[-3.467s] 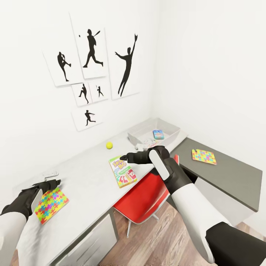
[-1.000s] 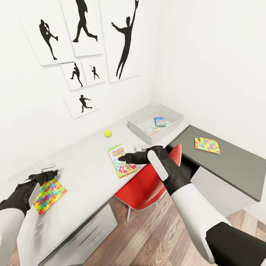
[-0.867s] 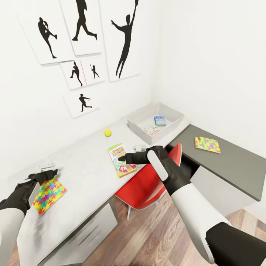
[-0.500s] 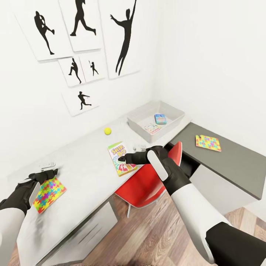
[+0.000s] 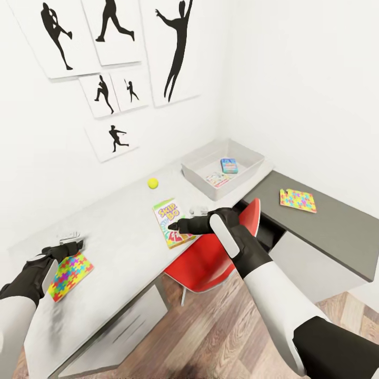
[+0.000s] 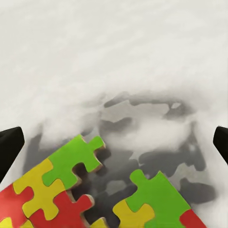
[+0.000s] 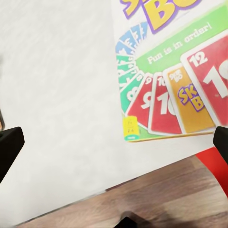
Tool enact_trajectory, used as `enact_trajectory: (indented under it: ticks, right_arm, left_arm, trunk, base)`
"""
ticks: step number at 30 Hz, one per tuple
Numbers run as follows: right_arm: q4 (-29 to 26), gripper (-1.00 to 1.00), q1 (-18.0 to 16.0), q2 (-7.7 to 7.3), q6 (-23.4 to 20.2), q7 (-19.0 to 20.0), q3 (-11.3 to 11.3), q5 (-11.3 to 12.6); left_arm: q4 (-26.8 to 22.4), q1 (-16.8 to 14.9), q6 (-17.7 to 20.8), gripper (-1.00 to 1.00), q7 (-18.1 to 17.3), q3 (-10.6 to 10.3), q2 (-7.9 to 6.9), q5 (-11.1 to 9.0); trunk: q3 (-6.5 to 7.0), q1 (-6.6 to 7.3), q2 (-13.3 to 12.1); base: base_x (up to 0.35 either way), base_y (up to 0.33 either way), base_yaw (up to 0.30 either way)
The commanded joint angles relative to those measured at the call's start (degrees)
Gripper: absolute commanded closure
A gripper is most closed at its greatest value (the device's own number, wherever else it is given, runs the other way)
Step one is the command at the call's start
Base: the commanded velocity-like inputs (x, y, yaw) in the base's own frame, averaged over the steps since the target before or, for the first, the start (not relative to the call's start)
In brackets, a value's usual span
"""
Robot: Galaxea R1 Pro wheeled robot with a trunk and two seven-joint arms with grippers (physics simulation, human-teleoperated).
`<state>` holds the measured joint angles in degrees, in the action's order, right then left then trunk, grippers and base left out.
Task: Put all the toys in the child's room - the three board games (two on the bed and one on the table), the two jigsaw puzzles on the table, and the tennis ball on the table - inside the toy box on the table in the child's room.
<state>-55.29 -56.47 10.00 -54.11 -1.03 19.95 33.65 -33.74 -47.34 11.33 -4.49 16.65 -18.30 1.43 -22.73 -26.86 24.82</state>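
Observation:
On the white table [image 5: 121, 237] a Skip-Bo board game [image 5: 169, 217] lies flat. My right gripper [image 5: 175, 228] hovers open over the game's near edge; its wrist view shows the game's card print [image 7: 180, 90] and the table edge. A colourful jigsaw puzzle [image 5: 67, 269] lies at the table's left end with my left gripper [image 5: 72, 247] open just above its far corner [image 6: 76, 161]. The yellow tennis ball [image 5: 152, 182] rests near the wall. The grey toy box [image 5: 247, 169] holds two small board games [image 5: 229, 166]. A second jigsaw [image 5: 297, 200] lies on the dark desk.
A red chair [image 5: 210, 260] is tucked under the table below my right arm. The dark grey desk [image 5: 326, 231] adjoins the table at right. Drawers [image 5: 116, 337] sit under the table. Silhouette posters [image 5: 113, 42] hang on the wall. Wood floor [image 5: 221, 337] lies in front.
The whole view has shifted, so the camera has moved nearer the table. Both arms keep their pose and both grippers stay open; nothing on the table has moved.

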Motion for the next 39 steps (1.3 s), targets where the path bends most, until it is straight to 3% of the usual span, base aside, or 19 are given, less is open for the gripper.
enact_trajectory:
  ticks: [1, 29, 37, 39]
  right_arm:
    - [0.0, -1.0, -0.1, 0.0, -0.2, -0.1, 0.0, 0.1]
    - [0.0, -1.0, -0.1, 0.0, -0.1, -0.1, 0.0, 0.1]
    - [0.0, -1.0, -0.1, 0.0, 0.4, -0.3, 0.0, 0.1]
    - [0.2, -1.0, -0.1, 0.0, 1.1, -0.2, -0.3, 0.2]
  left_arm:
    - [-0.1, 0.0, 0.4, -1.0, -0.4, 0.3, 0.05, 0.2]
    - [-0.1, 0.0, -2.3, -1.0, -0.5, 0.1, -0.07, 0.2]
    - [-0.1, 0.0, -2.3, -1.0, -0.6, 0.1, -0.07, 0.2]
    - [-1.3, -0.7, -1.6, -1.0, 0.0, 0.7, 0.58, -0.5]
  trunk:
    - [-0.19, -0.02, 0.1]
    - [-2.81, -0.02, 0.1]
    - [-2.94, -0.02, 0.1]
    - [-2.93, -0.02, 0.1]
  base:
    - [0.0, 0.0, 0.0]
    - [0.0, 0.0, 0.0]
    - [0.0, 0.0, 0.0]
    - [0.0, 0.0, 0.0]
